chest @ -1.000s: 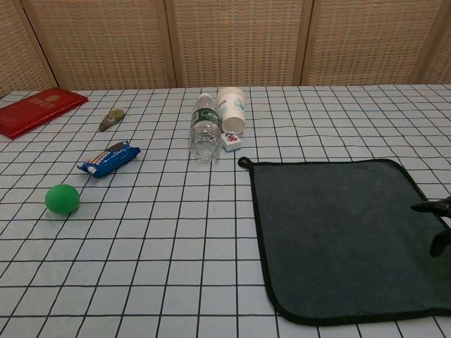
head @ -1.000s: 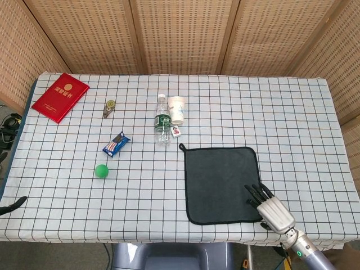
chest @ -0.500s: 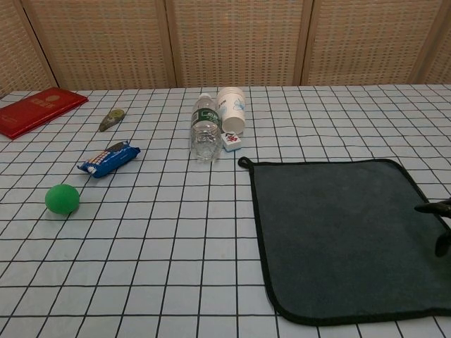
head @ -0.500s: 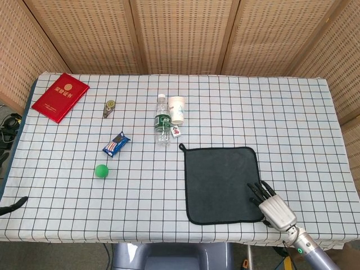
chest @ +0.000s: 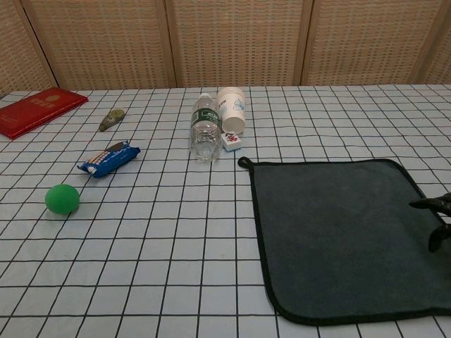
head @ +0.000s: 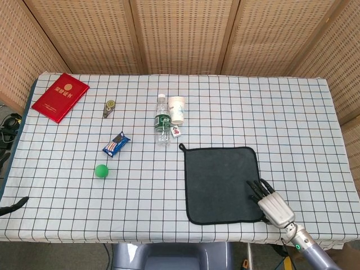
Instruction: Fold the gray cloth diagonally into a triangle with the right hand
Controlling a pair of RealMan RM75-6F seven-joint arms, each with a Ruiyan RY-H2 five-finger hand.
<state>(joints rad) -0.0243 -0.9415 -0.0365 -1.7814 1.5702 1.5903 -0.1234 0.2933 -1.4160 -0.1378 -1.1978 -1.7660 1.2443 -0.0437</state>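
Gray cloth [head: 221, 184] flat, unfolded; black-edged; table's near right

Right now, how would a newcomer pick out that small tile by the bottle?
Find the clear water bottle mid-table beside the tipped paper cup. In front of the cup lies the mahjong tile, a small white block with red markings, the smallest thing there.

Back wall: woven rattan panels [head: 180, 34] in tan, split by plain wooden uprights, angled in at both sides.
Table: long, draped in a white tablecloth [head: 292, 112] with a black grid; cloth hangs over the near edge.
Floor: grey, glimpsed below the near edge.
Light: even, soft, shadows faint.
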